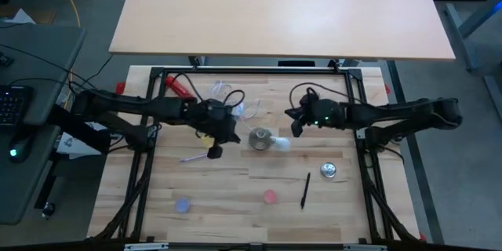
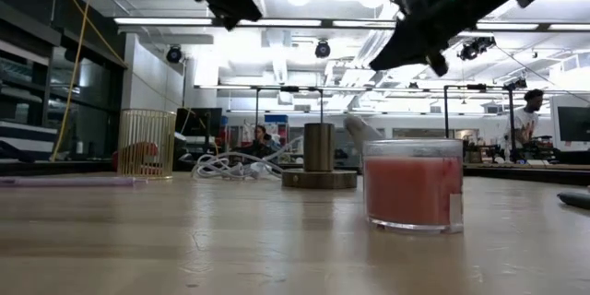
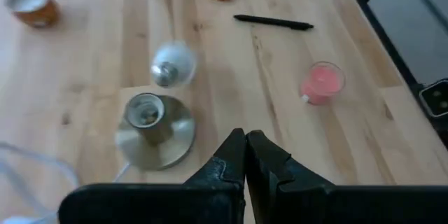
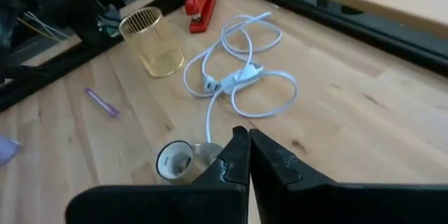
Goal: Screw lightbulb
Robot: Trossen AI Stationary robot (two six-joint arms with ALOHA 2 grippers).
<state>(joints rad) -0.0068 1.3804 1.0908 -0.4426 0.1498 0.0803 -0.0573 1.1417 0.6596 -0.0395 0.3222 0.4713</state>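
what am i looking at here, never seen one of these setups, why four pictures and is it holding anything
These are two dark robot arms at a wooden table, seen by four cameras at once: one overhead, one at table-top level, and one on each arm's wrist. The left gripper and the right gripper both hang shut above the table and hold nothing. Above the table a white lightbulb is in mid-air beside a round metal socket stand, not screwed in. Around them lie a pink candle, a black pen, a white cable, a gold wire cup and a red stapler.
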